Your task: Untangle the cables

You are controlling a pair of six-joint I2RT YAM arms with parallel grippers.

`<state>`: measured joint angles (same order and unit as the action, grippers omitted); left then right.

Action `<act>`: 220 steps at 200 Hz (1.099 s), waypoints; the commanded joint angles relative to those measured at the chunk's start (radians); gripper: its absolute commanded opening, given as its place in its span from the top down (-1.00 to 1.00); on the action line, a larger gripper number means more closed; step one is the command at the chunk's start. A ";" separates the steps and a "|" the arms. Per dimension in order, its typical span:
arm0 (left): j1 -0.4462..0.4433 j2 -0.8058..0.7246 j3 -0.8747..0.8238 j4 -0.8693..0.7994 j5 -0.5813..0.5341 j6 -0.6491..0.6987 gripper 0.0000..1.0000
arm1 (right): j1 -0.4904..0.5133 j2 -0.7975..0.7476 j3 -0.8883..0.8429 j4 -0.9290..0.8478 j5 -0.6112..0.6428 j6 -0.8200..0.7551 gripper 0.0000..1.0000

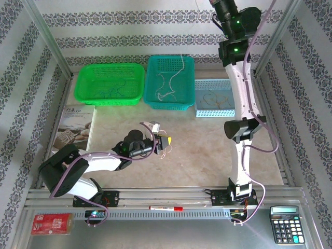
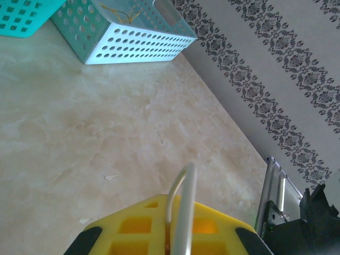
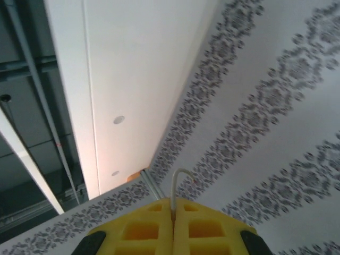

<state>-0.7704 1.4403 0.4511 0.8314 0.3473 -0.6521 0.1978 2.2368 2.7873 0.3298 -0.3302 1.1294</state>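
Surface (image 1: 207, 155): pale, marbled. Three baskets are lined along its far edge: green basket (image 1: 109, 66), teal basket (image 1: 149, 78), light-blue basket (image 1: 212, 112).

Left gripper (image 1: 166, 140) is held low over mid-surface. Its jaws are pressed together on a whitish cable (image 2: 183, 186), and its curls are seen dangling just beneath.

Right gripper (image 3: 173, 204) is held high beside the patterned wall, jaws pinched on a second whitish cable (image 3: 178, 174).

Dark cables (image 1: 106, 91) are noted in the green basket, a pale cable (image 1: 167, 85) in the teal one, and a yellowish cable (image 1: 212, 98) in the light-blue one.
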 commanded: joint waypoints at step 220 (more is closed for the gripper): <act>0.001 -0.171 0.091 -0.138 -0.026 0.036 0.95 | 0.108 -0.149 -0.692 -0.508 -0.109 -0.683 -0.30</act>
<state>-0.7704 1.2980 0.5030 0.7132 0.3374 -0.6327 0.3012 2.2089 2.0563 -0.0967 -0.4679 0.5392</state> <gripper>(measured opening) 0.068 0.638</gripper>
